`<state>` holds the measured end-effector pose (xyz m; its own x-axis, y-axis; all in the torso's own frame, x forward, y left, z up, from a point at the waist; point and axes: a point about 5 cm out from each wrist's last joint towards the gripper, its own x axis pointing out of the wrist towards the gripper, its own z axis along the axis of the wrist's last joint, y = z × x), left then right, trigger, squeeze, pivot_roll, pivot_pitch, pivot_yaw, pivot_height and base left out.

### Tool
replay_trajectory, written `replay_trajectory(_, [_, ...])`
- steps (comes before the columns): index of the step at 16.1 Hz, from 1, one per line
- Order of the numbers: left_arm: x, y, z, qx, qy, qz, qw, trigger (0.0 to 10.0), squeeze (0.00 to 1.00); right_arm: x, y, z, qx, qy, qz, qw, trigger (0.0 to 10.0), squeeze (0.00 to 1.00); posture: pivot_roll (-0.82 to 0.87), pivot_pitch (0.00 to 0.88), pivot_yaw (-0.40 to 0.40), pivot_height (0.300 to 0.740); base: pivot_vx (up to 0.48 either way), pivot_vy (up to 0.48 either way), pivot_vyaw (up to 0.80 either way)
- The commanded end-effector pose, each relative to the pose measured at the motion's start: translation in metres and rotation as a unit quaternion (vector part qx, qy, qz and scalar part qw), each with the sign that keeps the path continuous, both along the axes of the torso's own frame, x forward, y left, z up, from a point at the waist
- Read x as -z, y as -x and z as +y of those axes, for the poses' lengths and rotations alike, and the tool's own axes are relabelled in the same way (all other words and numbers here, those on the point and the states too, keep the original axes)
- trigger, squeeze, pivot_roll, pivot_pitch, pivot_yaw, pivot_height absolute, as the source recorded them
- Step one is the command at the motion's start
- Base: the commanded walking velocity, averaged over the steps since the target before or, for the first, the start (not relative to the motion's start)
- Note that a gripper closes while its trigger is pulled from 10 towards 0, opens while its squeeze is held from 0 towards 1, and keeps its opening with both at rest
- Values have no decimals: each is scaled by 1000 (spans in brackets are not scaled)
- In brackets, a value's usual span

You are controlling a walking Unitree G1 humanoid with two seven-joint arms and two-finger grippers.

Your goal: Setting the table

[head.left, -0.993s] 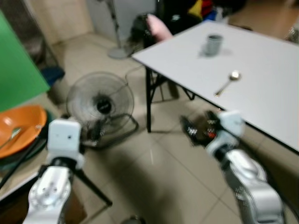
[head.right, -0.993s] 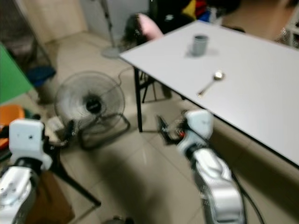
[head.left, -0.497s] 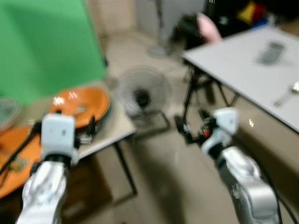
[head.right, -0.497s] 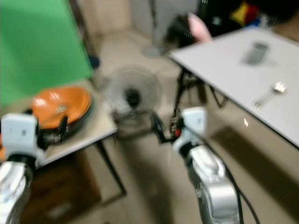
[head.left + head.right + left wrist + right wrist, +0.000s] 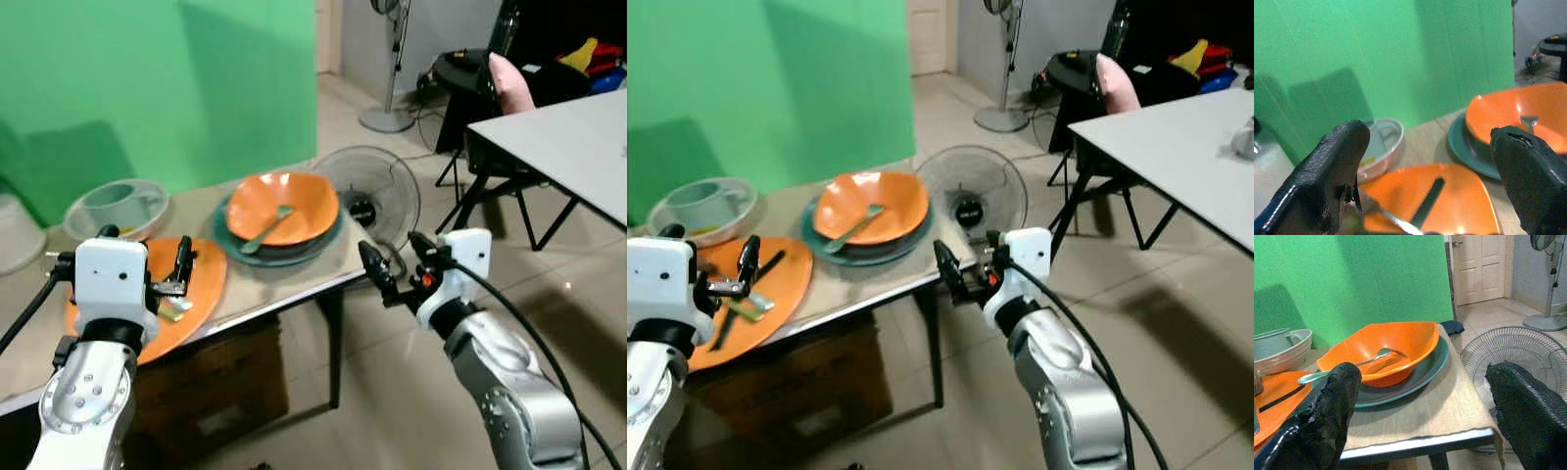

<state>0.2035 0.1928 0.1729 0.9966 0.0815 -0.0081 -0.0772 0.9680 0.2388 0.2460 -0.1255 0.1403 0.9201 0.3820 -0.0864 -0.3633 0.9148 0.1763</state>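
Note:
On a low wooden side table (image 5: 294, 276) an orange bowl (image 5: 299, 201) sits on a teal plate (image 5: 224, 235), with a metal utensil (image 5: 263, 230) lying in the bowl. Beside it a flat orange plate (image 5: 201, 286) carries a black utensil (image 5: 1427, 196) and a fork (image 5: 747, 306). A white bowl (image 5: 83, 223) behind holds a grey mug (image 5: 118, 203). My left gripper (image 5: 1430, 137) is open, held over the orange plate. Off the table's front corner, higher than its edge, my right gripper (image 5: 397, 259) hangs open and faces the bowl.
A floor fan (image 5: 380, 191) stands just behind the side table's right end. A white table (image 5: 578, 147) is at the right, with a pedestal fan (image 5: 387, 117) and a dark chair with a pink cushion (image 5: 509, 83) beyond. A wooden box (image 5: 216, 392) sits under the side table.
The camera has swung left, away from the white table with its cup and spoon, onto the side table with the dishes. Both grippers stay open and hold nothing.

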Motion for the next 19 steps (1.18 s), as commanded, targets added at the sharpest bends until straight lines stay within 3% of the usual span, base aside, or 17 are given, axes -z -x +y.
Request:
replay_trajectory(1, [-1, 0, -1, 0, 0, -1, 1000, 10000, 0, -3, -1, -2, 1, -2, -2, 1000, 10000, 0, -28, 9, 61, 740, 0, 0, 0])
replay_trajectory(4, [-6, -1, 1, 4, 8, -10, 1000, 10000, 0, -2, 0, 0, -4, 1, 4, 1000, 10000, 0, -24, 7, 59, 740, 0, 0, 0])
replay_trajectory(8, [-9, -2, 3, 5, 12, -12, 1000, 10000, 0, -1, -1, 3, -14, 8, 7, 1000, 10000, 0, -26, 10, 60, 740, 297, 0, -400])
replay_trajectory(16, [-13, -7, 8, 18, 2, -11, 1000, 10000, 0, -3, -5, 9, -29, 5, 2, 1000, 10000, 0, -15, 9, 60, 740, 312, 0, 0])
replay_trajectory(19, [-14, -12, 6, 36, -3, -10, 999, 10000, 0, -3, -6, 9, -35, 5, 3, 999, 10000, 0, -19, 12, 60, 740, 319, 0, -725])
